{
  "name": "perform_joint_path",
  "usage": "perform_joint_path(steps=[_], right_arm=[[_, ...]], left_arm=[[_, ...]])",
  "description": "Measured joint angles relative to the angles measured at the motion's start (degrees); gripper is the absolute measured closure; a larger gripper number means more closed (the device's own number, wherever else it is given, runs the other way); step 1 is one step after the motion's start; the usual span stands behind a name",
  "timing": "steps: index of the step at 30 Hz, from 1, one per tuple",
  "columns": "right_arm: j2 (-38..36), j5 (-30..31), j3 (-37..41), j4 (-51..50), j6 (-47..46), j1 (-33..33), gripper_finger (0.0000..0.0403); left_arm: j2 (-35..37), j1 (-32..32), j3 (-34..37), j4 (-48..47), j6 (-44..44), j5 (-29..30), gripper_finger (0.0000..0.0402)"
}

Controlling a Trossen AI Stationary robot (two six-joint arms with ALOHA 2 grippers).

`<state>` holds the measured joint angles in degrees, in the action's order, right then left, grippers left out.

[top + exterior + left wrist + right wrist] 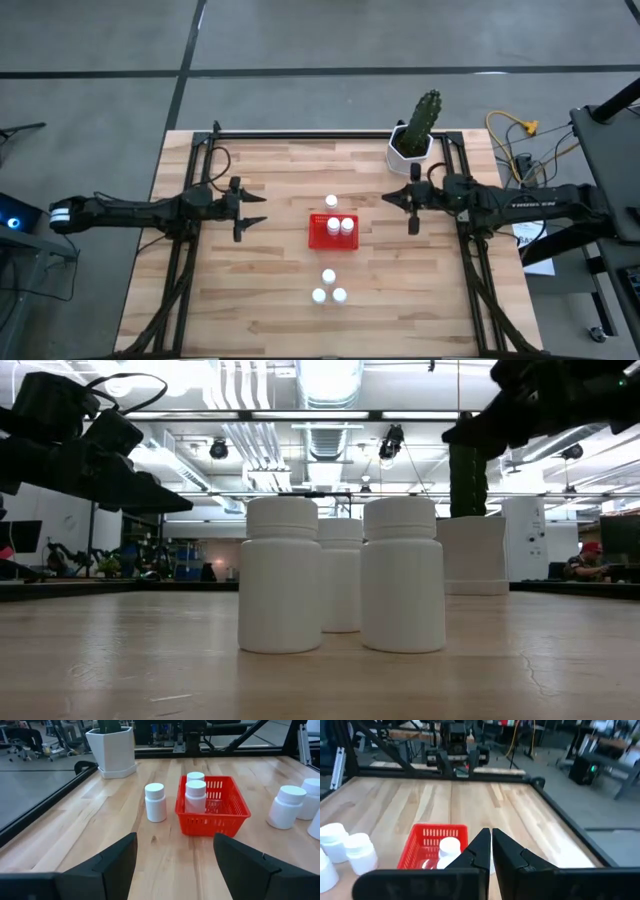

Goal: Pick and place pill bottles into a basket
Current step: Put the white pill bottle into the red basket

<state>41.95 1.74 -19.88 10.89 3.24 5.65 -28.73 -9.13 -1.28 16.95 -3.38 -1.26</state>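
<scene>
Right now the left gripper (262, 208) waits with its fingers wide, holding nothing, on the left side of the basket (319, 240). One lone bottle (331, 202) stands straight up just behind the basket, ahead of those fingers and a bit to the side. The right gripper (385, 199), pinched shut and empty, sits about as near on the other side. Two bottles (340, 226) stand inside the basket. Three more (328, 289) stand together in front of it.

White lettering along the right arm (530, 205) in the high view, too small to read with certainty, no legible text on the pill bottles (281, 574), basket (212, 812) or cactus pot (410, 152)
</scene>
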Motion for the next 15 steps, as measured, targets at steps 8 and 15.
perform_joint_path(steps=[8,15], right_arm=[[10.8,3.0,-3.7,0.4,0.6,0.0,0.0380],[21.6,3.1,-9.9,0.3,0.2,0.0,0.0320]], left_arm=[[0.0,0.0,0.0,0.0,-0.2,0.0,0.0157],[0.0,0.0,0.0,0.0,-0.1,0.0,0.0157]])
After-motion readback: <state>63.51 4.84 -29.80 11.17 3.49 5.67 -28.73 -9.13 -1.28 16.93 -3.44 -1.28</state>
